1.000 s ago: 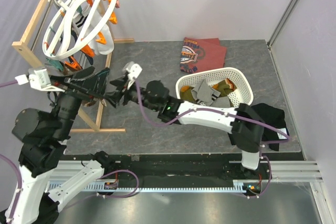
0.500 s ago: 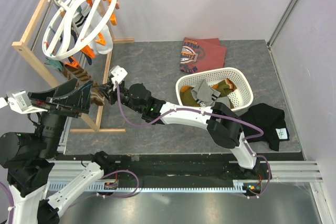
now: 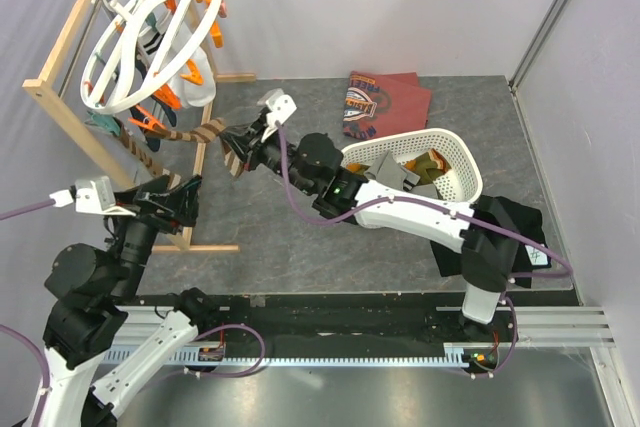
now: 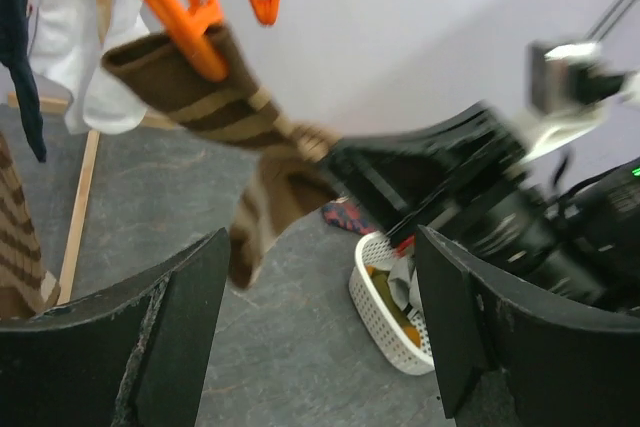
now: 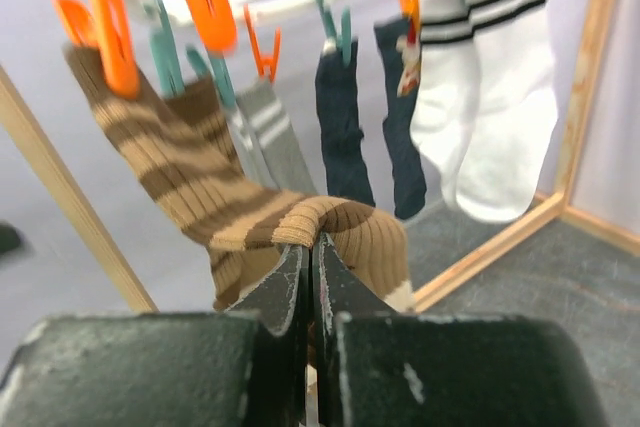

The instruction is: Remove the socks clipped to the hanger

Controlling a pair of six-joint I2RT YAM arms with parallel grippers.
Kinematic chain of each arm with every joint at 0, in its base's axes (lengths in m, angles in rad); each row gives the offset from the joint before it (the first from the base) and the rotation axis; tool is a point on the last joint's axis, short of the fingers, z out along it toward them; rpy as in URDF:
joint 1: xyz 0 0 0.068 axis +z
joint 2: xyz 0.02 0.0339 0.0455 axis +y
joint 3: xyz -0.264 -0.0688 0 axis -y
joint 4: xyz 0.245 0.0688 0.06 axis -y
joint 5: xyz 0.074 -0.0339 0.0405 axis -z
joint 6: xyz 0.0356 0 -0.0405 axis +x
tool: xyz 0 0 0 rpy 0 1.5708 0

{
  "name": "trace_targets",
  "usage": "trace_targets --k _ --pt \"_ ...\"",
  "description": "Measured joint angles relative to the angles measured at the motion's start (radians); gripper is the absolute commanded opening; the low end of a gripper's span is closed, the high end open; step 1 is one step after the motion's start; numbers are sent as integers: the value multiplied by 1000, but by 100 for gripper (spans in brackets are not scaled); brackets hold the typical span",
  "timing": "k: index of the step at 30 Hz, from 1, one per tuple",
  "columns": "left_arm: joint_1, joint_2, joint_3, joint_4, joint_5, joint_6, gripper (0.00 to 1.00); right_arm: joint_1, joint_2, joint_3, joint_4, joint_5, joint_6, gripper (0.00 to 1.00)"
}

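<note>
Right gripper (image 3: 238,150): open a second ago, now closed on the brown striped sock (image 3: 195,135). Half a second ago I had it reaching left, close to the wooden rack (image 3: 62,52). It has since drawn back to the right, and the sock is pulled out between it and the orange clip (image 3: 150,119) on the hanger (image 3: 150,37). Left gripper (image 3: 188,197): withdrawn from beneath the hanger and now sitting lower, nearer my base.

White-shelled, black-jointed arms (image 3: 400,215), purple cables (image 3: 286,179), black right gripper (image 5: 311,249).
</note>
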Motion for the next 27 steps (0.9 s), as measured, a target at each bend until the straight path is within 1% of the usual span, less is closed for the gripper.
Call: trace_targets --k 4,10,21,27 --pt "0 -7 -71 2 3 0 81 -30 -61 -12 0 -30 34 0" --pt "0 29 -130 8 22 0 82 -75 -76 -12 -35 -65 82 0" --pt "0 89 -248 106 27 2 83 -135 -82 -12 -121 -112 150 0" --pt "0 95 -281 167 28 16 84 -156 -97 -12 -145 -130 168 0"
